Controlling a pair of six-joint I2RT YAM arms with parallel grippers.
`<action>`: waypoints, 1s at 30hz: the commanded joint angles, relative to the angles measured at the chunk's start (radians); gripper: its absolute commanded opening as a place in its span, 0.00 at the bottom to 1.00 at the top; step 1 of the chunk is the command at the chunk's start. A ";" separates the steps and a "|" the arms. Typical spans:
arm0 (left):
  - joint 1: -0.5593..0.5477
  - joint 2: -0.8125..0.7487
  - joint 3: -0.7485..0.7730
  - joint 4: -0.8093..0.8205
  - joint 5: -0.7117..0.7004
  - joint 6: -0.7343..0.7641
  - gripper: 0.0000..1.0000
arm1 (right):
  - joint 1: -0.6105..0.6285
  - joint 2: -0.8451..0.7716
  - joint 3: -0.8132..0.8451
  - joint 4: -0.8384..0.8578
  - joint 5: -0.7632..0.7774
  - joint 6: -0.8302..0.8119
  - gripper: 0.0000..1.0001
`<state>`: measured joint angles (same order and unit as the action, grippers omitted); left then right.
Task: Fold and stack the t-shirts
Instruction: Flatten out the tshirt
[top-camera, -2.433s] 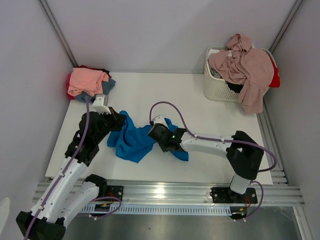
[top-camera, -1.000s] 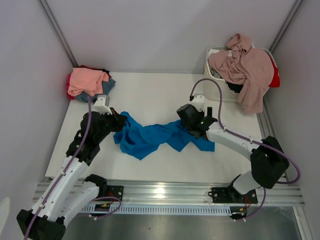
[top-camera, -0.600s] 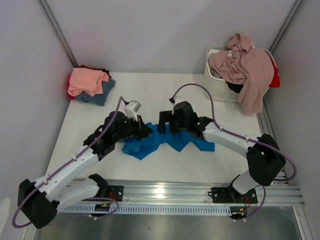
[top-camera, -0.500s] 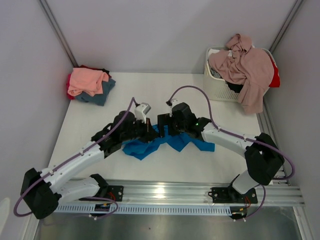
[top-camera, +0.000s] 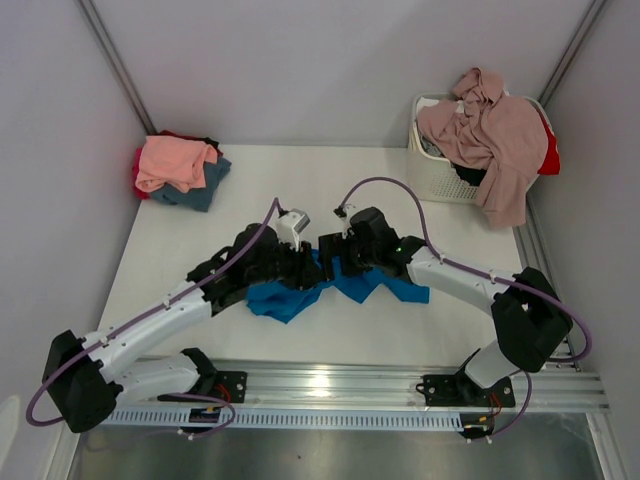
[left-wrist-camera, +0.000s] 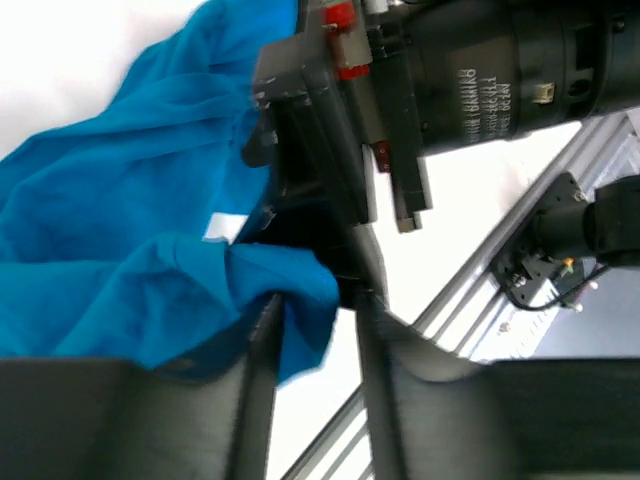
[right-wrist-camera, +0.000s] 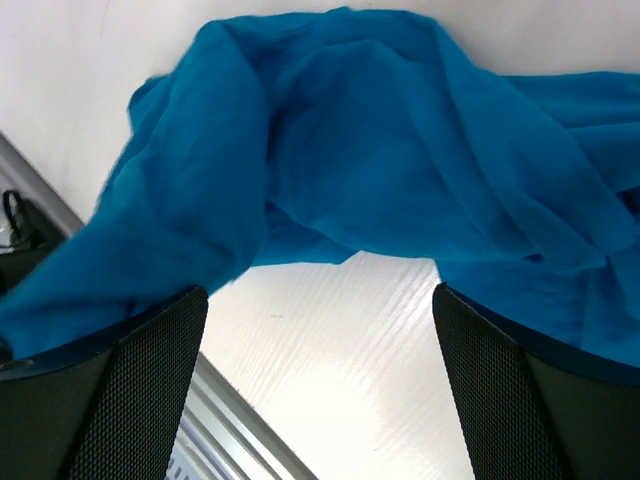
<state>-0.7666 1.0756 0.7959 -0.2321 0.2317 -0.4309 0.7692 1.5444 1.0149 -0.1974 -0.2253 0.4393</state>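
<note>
Bright blue t-shirt (top-camera: 285, 298) — bunched at the centre of the table (top-camera: 300, 190), long axis left-to-right, its middle under both grippers. Left gripper (left-wrist-camera: 318, 305): jaws partly apart, a fold loose between them. Right gripper (right-wrist-camera: 315, 295): spread wide, empty — equally near.

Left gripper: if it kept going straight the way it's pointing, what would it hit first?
The bright blue t-shirt: a fold of it sits right at the left gripper. Just behind that fold is the right gripper, facing it, though how close is hard to judge.
</note>
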 joint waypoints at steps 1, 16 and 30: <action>-0.048 -0.094 0.057 0.096 0.078 0.001 0.47 | 0.008 -0.017 0.011 0.076 0.009 0.013 0.97; -0.033 -0.399 0.066 -0.045 -0.593 0.121 0.99 | 0.028 0.033 0.057 0.046 0.029 0.018 0.96; 0.036 -0.382 0.057 -0.107 -0.732 0.058 0.99 | 0.232 -0.159 0.168 -0.174 0.742 -0.125 0.95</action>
<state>-0.7403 0.6815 0.8490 -0.3470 -0.4698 -0.3504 0.9730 1.4353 1.1687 -0.3393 0.2287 0.3534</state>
